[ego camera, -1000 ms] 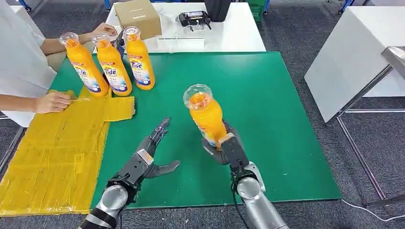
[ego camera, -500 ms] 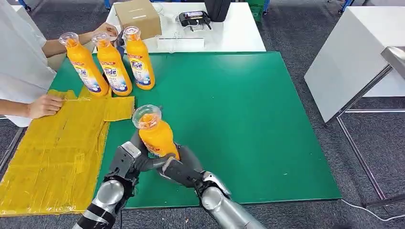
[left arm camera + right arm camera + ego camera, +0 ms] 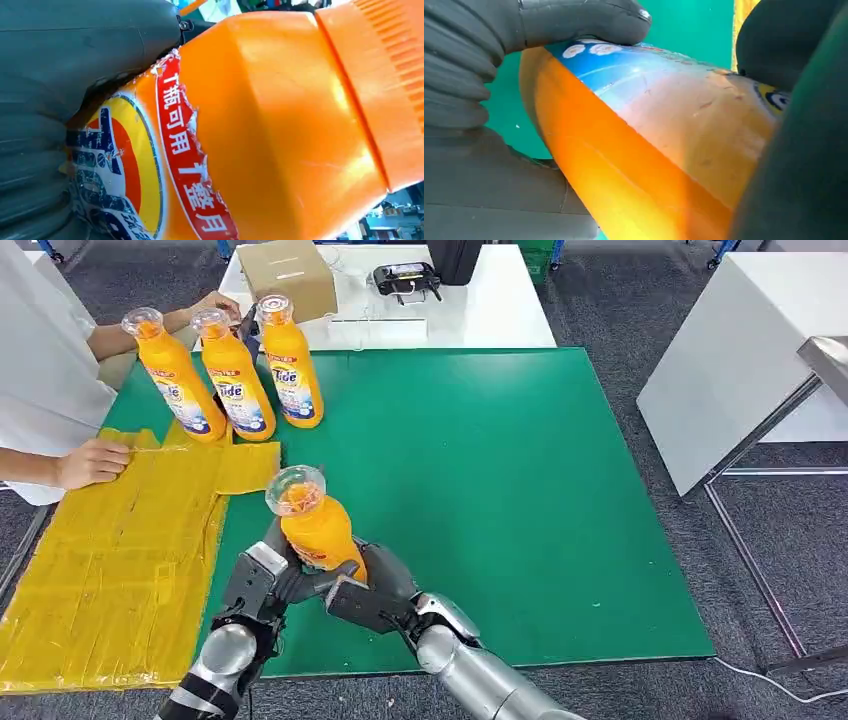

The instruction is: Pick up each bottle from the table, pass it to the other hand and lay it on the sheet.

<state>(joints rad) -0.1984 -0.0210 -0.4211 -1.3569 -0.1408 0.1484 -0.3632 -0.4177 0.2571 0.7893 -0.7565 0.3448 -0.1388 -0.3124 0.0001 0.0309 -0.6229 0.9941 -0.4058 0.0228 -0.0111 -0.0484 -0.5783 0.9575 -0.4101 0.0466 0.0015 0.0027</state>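
An orange Tide bottle (image 3: pixel 315 525) with a clear cap is held upright above the green mat (image 3: pixel 520 470), near its front left. My right hand (image 3: pixel 368 590) grips its lower body from the right, and my left hand (image 3: pixel 262 580) wraps it from the left. The left wrist view shows the bottle (image 3: pixel 260 130) close up with its torn label against my left hand (image 3: pixel 60 100). In the right wrist view my right hand (image 3: pixel 489 100) clasps the bottle (image 3: pixel 649 145). Three more orange bottles (image 3: pixel 232 370) stand at the mat's far left. The yellow sheet (image 3: pixel 110 550) lies on the left part of the mat.
A person in white at the left rests one hand (image 3: pixel 92 460) on the yellow sheet and the other hand (image 3: pixel 215 305) behind the standing bottles. A cardboard box (image 3: pixel 288 275) and a black device (image 3: pixel 405 280) sit on the white table (image 3: pixel 490 310) beyond the mat.
My right hand carried the bottle from mid-mat leftward to my left hand, which has closed around it. In the last half second the bottle shifted slightly down and left.
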